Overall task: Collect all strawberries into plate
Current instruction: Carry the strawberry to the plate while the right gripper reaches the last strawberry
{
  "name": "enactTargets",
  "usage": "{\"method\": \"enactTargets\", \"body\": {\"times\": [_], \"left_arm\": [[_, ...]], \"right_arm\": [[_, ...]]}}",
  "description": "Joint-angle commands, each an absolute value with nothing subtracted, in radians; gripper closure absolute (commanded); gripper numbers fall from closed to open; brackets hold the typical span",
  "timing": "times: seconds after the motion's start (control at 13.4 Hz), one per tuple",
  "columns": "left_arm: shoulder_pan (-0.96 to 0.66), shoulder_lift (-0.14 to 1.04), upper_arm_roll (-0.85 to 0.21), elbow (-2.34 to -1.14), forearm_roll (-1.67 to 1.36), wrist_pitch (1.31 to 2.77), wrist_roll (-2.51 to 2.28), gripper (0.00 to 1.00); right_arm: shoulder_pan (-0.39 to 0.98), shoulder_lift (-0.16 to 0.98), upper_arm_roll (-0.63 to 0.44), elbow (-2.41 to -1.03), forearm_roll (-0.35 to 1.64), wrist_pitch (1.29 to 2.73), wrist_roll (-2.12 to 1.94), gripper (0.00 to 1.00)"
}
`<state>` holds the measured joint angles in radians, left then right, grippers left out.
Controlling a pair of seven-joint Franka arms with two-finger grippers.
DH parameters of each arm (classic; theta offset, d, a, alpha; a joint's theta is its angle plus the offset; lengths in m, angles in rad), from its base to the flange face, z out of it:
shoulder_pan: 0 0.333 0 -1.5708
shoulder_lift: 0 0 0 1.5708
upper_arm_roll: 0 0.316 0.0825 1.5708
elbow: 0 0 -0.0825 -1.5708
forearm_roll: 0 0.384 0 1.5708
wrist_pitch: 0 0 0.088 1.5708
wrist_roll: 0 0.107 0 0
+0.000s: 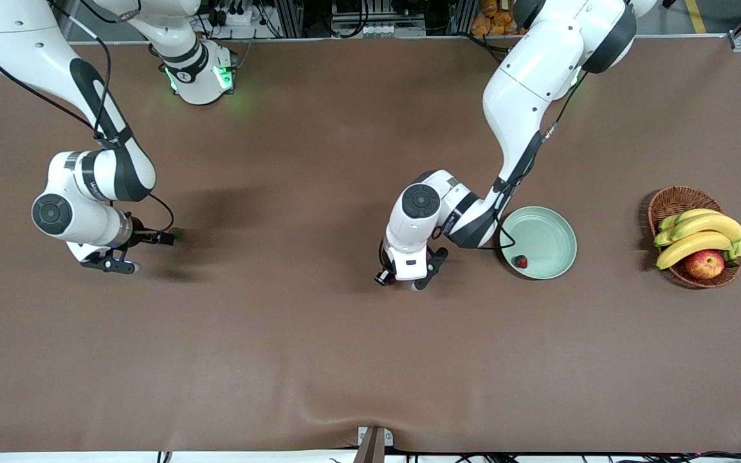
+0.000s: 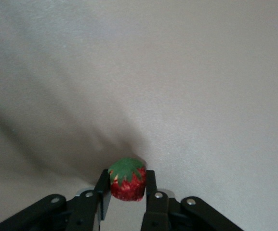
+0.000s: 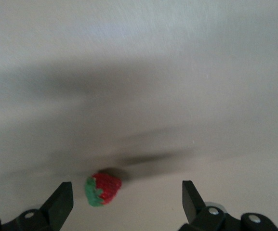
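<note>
While one strawberry (image 1: 521, 261) sits in plate (image 1: 539, 242), left gripper (image 2: 127, 192) beside plate has fingers clamped on second (image 2: 127, 179); right gripper (image 3: 127, 202), well apart from plate, fingers spread, hovers over third (image 3: 103, 189) on counter (image 1: 319, 360).

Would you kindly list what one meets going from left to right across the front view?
Right hand, open → strawberry on the table → left hand, shut on a second strawberry → third strawberry in the plate → basket holding bananas and an apple.
</note>
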<state>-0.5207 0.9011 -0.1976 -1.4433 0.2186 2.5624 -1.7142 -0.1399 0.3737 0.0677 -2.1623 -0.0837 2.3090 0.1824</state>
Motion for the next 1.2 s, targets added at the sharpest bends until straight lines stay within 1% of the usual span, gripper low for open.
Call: {"method": "enactTargets", "body": {"times": [0.0, 0.22, 0.3, 0.45, 0.67, 0.82, 0.9, 0.97, 1.05, 1.12], "left_arm": [[-0.519, 0.865, -0.183, -1.433, 0.224, 2.554, -1.689, 1.0], [-0.474, 0.735, -0.186, -1.445, 0.225, 2.368, -1.657, 1.0], [-0.456, 0.685, -0.187, -1.471, 0.224, 2.315, -1.619, 1.0], [-0.388, 0.573, -0.198, -1.566, 0.213, 2.246, -1.498, 1.0], [-0.292, 0.445, -0.212, -1.725, 0.21, 2.131, -1.263, 1.0], [-0.217, 0.384, -0.212, -1.834, 0.21, 2.121, -1.12, 1.0], [-0.187, 0.373, -0.212, -1.87, 0.21, 2.121, -1.059, 1.0], [-0.161, 0.373, -0.21, -1.894, 0.21, 2.121, -1.008, 1.0], [-0.131, 0.377, -0.21, -1.907, 0.215, 2.121, -0.964, 1.0], [-0.095, 0.383, -0.21, -1.908, 0.215, 2.123, -0.907, 1.0]], "right_arm": [[-0.158, 0.339, 0.091, -2.235, 0.001, 2.329, 0.186, 0.0], [-0.157, 0.367, 0.091, -2.235, 0.063, 2.336, 0.186, 0.0], [-0.147, 0.371, 0.091, -2.235, 0.075, 2.339, 0.186, 0.0], [-0.146, 0.38, 0.089, -2.235, 0.077, 2.37, 0.186, 0.0], [-0.146, 0.411, 0.089, -2.233, 0.075, 2.422, 0.186, 0.0], [-0.146, 0.416, 0.089, -2.232, 0.077, 2.424, 0.184, 0.0], [-0.144, 0.416, 0.089, -2.232, 0.075, 2.424, 0.186, 0.0], [-0.144, 0.416, 0.089, -2.232, 0.077, 2.422, 0.186, 0.03], [-0.143, 0.416, 0.089, -2.232, 0.077, 2.421, 0.186, 0.1], [-0.143, 0.416, 0.089, -2.232, 0.077, 2.418, 0.186, 0.23]]}}
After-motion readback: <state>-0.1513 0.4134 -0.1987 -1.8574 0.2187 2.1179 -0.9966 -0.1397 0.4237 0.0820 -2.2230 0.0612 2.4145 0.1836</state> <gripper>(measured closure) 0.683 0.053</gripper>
